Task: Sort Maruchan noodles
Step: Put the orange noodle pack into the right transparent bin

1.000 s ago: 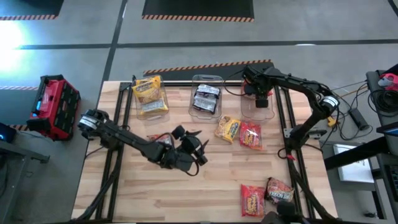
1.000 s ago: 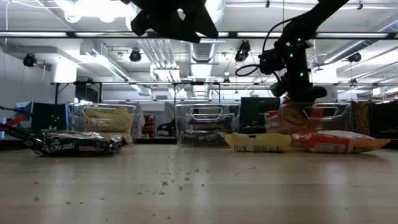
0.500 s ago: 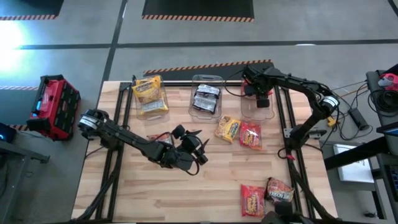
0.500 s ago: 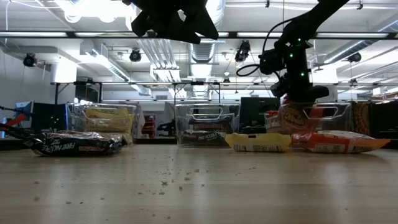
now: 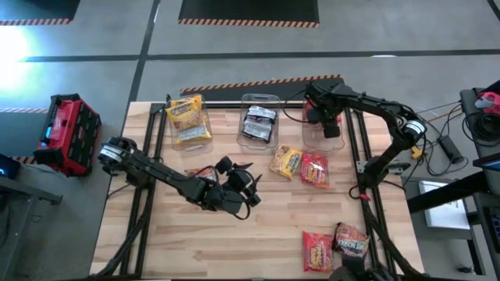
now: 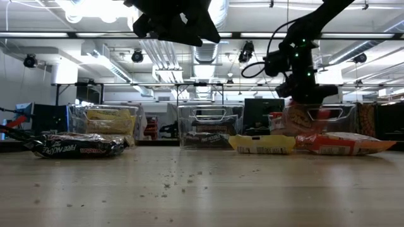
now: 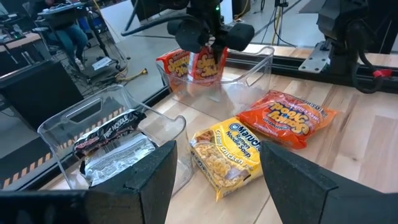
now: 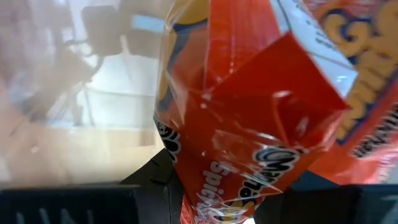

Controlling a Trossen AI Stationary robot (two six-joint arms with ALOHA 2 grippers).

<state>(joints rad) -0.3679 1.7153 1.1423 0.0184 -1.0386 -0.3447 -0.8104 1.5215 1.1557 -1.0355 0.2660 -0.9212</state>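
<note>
While over bin (image 5: 324, 134) | right gripper (image 7: 211, 55) jaws clamp red packet (image 7: 202, 65); left gripper (image 5: 248, 190) jaws apart

**Noodle packets all over the table**

A yellow packet (image 5: 186, 113) lies flat in the left bin, with more yellow under it. A dark packet (image 5: 258, 123) with a silvery side lies in the middle bin. A red packet (image 7: 201, 64) hangs upright in the right bin, pinched from above. Out on the wood, a yellow packet (image 5: 287, 161) and a red packet (image 5: 315, 169) lie flat, touching side by side. Near the front edge lie another red packet (image 5: 317, 250) and a dark packet (image 5: 351, 239), just beside each other.
</note>
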